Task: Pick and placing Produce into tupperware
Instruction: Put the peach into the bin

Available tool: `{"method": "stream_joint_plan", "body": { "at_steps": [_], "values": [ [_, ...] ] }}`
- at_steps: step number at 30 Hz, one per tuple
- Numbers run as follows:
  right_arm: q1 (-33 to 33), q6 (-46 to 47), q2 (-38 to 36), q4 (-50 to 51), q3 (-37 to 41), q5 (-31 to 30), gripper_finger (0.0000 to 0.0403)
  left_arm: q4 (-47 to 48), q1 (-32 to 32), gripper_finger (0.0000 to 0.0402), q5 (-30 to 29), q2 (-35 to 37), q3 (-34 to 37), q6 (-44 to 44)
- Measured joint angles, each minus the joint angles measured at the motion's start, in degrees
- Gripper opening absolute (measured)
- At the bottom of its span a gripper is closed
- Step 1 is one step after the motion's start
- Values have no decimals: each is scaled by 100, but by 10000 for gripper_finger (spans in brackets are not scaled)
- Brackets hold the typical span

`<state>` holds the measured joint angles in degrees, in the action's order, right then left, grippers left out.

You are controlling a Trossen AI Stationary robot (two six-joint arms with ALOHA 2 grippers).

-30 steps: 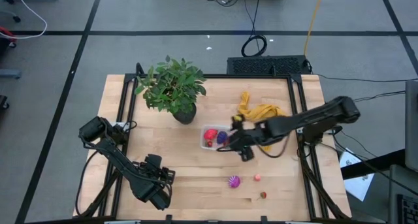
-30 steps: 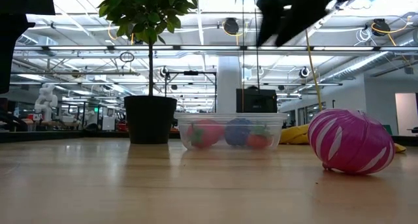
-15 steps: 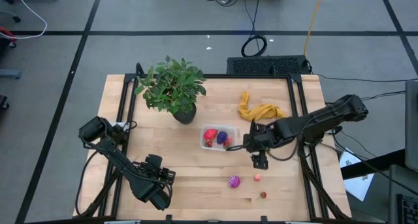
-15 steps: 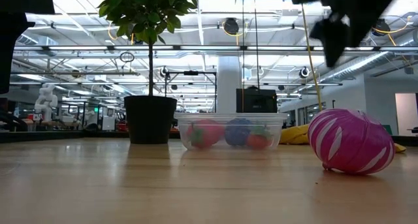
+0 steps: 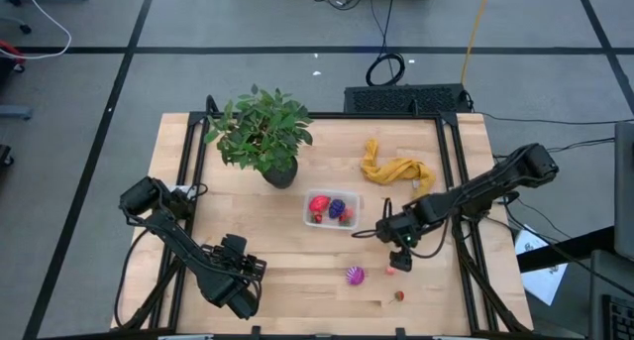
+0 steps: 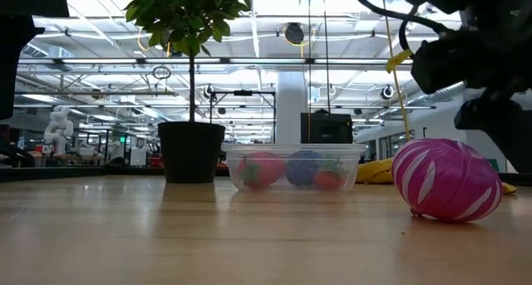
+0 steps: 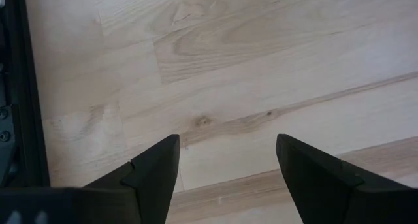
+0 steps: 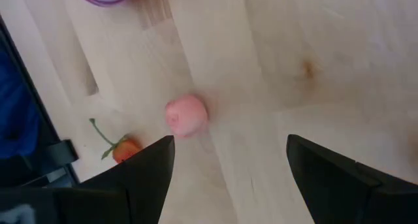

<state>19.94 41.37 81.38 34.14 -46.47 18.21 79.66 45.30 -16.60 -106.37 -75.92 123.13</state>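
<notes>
The clear tupperware (image 5: pixel 332 209) stands mid-table with red and purple produce inside; it also shows in the low view (image 6: pixel 291 167). On the bare wood nearer the front lie a magenta striped piece (image 5: pixel 354 276), a pink piece (image 5: pixel 391 270) and a small red piece with a stem (image 5: pixel 399 296). My right gripper (image 5: pixel 401 256) hangs open, slanting down just above the pink piece (image 8: pixel 186 115), which lies ahead of the fingers, apart from them. My left gripper (image 5: pixel 238 281) waits open at the near left over bare wood (image 7: pixel 225 119).
A potted plant (image 5: pixel 263 132) stands at the far left of the table. A mustard-yellow cloth (image 5: pixel 396 170) lies at the far right, behind the tupperware. Black frame rails (image 5: pixel 461 211) run along the table's sides. Bare wood stretches between the two arms.
My right gripper has gone from beside the tupperware toward the table's near edge and down, rolling at the wrist, and now hangs low over the pink piece. Its fingers have stayed open. No produce has moved.
</notes>
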Motion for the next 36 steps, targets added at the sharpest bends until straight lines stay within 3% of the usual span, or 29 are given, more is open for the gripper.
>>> {"method": "stream_joint_plan", "body": {
  "at_steps": [11, 23, 36],
  "values": [
    [474, 148, 12, -999, 180, -111, 283, -31, 0, 257, 0, 0, -1, 0],
    [1012, 302, 15, -1015, 180, -1054, 283, -31, 0, 257, 0, 0, 0, -160],
    [1250, 418, 181, -1039, 180, -1526, 283, -44, 0, 257, 0, 0, -1, -170]
  ]
}}
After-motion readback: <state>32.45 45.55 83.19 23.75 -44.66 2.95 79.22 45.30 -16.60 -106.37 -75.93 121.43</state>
